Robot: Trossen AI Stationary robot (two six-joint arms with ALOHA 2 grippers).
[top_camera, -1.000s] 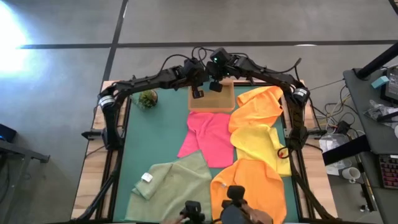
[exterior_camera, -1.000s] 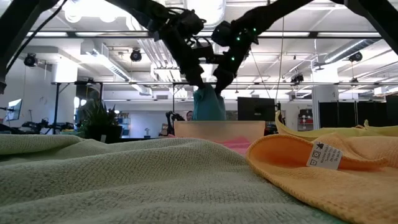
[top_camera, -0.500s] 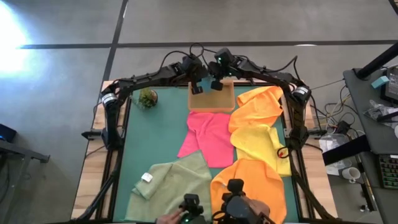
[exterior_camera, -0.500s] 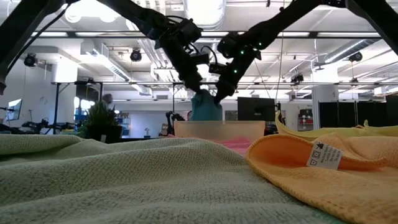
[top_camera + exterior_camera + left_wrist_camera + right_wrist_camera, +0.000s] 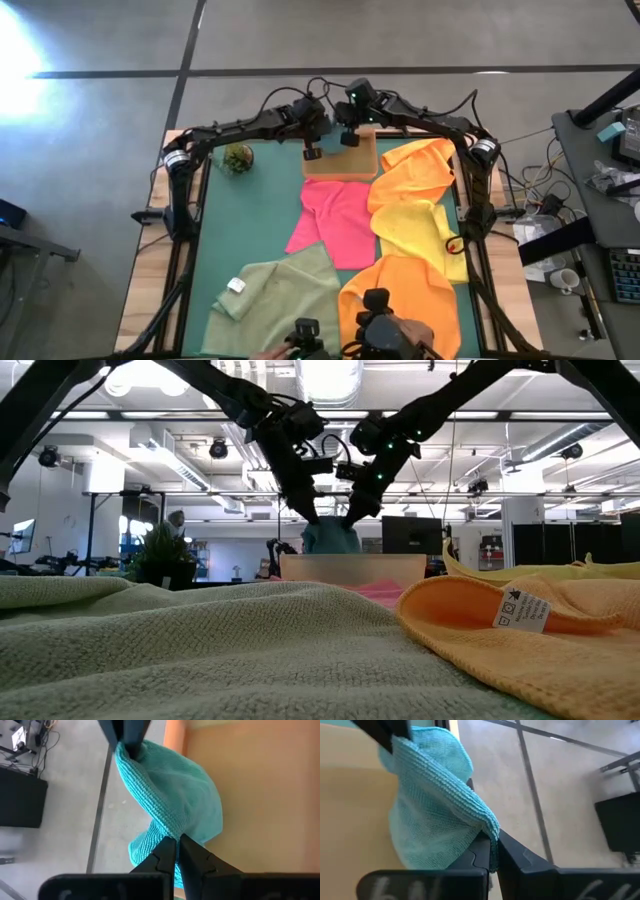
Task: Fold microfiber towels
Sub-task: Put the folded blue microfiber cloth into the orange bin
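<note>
Both jaws clamped on teal towel [image 5: 330,538] over orange plastic bin, L gripper [image 5: 176,840] and R gripper [image 5: 492,837]. I'd lower it in, then release.

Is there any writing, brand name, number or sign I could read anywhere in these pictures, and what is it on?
No text here can be read.
Care tag on the orange towel, low view: small printed symbols only, no legible words.
White tag on the sage green towel, high view: too small to read.
Monitors in the room behind the table: dark, nothing legible.
</note>
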